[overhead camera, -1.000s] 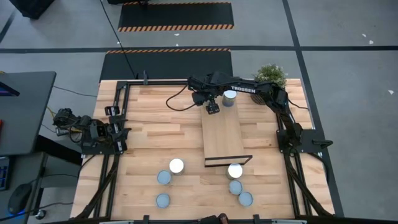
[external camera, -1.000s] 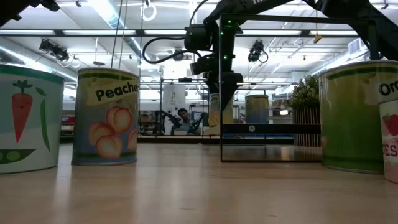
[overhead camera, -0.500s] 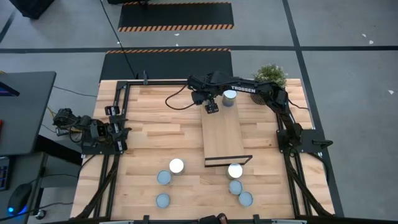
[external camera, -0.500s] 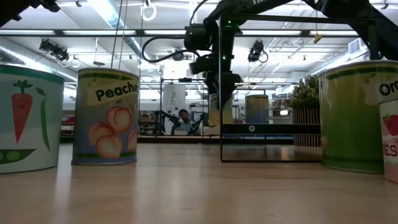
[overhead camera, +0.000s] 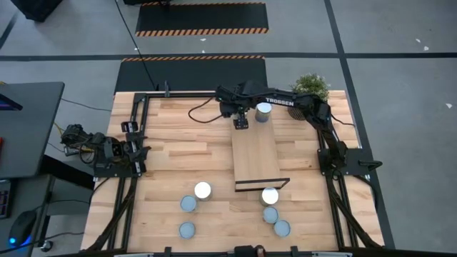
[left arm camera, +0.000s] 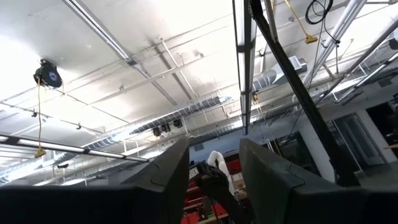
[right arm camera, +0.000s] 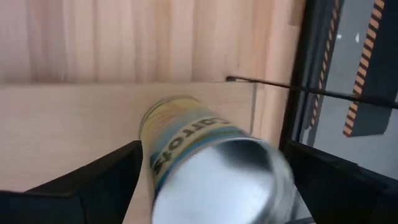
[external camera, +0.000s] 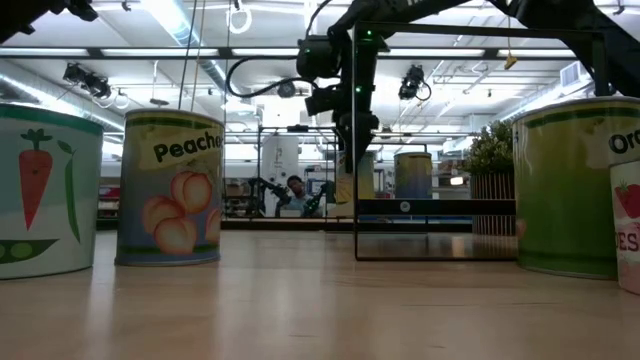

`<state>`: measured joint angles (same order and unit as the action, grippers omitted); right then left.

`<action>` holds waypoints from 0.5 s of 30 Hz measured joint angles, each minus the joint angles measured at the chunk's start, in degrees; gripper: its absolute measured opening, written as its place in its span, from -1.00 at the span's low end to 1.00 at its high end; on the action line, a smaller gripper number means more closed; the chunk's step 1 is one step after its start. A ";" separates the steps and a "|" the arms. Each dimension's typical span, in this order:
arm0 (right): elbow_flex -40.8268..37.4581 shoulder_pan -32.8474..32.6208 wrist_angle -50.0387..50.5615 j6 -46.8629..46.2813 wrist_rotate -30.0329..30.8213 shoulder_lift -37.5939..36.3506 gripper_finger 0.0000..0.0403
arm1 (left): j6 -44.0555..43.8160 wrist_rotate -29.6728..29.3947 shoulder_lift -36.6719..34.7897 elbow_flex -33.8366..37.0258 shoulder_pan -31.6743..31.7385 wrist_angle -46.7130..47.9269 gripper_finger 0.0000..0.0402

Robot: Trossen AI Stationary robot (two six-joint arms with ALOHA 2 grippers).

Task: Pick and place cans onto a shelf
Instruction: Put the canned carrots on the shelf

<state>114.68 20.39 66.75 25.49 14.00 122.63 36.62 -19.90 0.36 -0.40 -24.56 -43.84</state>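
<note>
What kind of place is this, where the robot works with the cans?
It is probably a robotics lab inside a large industrial hall. The low view shows a high ceiling with strip lights and ducts, the high view shows striped hazard tape on the grey floor, and the wooden table carries a black arm frame.

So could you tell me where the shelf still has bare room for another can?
The shelf board is bare from its dark front edge back to the far end. That end is taken: one can stands there, and the open right gripper hangs empty beside it.
</note>
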 joint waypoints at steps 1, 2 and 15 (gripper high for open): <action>0.22 0.24 -0.24 -1.68 -0.02 -0.07 0.98 | -0.03 0.02 0.00 0.01 -0.01 0.20 -0.26; 0.42 0.52 -0.21 -3.57 -0.21 -0.07 0.98 | -0.34 0.02 0.00 0.00 -0.01 0.30 -0.26; 0.72 1.36 2.35 -22.95 2.75 -0.07 0.96 | -10.53 0.00 0.00 0.00 0.00 1.23 -0.26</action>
<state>115.39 21.75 69.10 2.55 16.76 122.56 26.09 -19.90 0.36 -0.40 -24.56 -42.61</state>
